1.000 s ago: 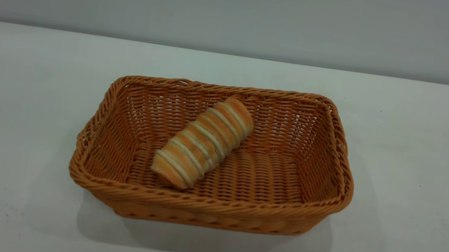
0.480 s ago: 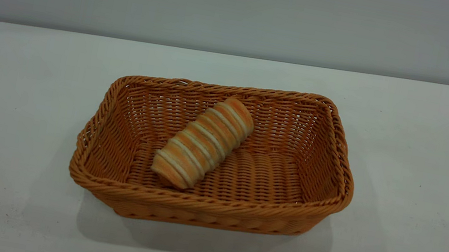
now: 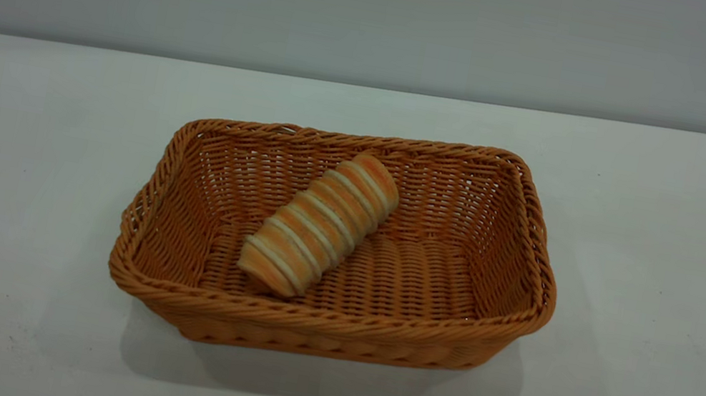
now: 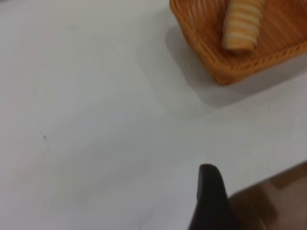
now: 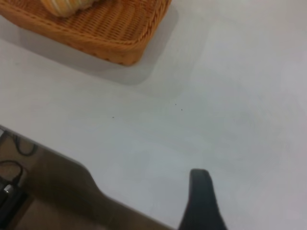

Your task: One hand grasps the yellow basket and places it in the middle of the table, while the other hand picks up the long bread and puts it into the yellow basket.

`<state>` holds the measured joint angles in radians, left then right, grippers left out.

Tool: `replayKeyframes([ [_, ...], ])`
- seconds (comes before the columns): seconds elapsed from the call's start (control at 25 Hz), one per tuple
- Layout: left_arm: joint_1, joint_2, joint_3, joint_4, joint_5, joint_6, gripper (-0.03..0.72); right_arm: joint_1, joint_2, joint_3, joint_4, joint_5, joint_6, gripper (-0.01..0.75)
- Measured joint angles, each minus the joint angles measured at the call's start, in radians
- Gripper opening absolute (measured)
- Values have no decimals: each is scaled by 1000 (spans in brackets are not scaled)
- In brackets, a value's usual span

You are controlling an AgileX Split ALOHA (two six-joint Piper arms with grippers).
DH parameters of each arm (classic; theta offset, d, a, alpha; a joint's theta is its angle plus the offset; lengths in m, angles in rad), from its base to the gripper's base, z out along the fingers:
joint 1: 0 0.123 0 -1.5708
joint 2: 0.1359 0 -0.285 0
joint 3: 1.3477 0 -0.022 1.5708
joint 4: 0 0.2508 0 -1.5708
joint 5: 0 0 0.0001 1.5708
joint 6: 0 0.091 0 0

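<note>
Looks basically done: the basket (image 3: 337, 246) is sitting mid-tabletop (image 3: 672, 283) with the bread (image 3: 319, 223) lying diagonally inside. Left gripper (image 4: 209, 191) and right gripper (image 5: 200, 191) are hanging back near the tabletop edge; can't tell their fingers' state. Nothing's changing in the basket versus the earlier frames.
</note>
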<state>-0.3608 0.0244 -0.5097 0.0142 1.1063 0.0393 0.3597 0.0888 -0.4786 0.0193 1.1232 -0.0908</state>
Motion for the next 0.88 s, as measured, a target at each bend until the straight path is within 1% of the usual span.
replayKeyframes([
  [0.24, 0, -3, 5, 2, 42, -5, 562, 0, 0, 0, 0, 0, 0, 535],
  [0.88, 0, -3, 22, 2, 31, -14, 562, 0, 0, 0, 0, 0, 0, 534],
])
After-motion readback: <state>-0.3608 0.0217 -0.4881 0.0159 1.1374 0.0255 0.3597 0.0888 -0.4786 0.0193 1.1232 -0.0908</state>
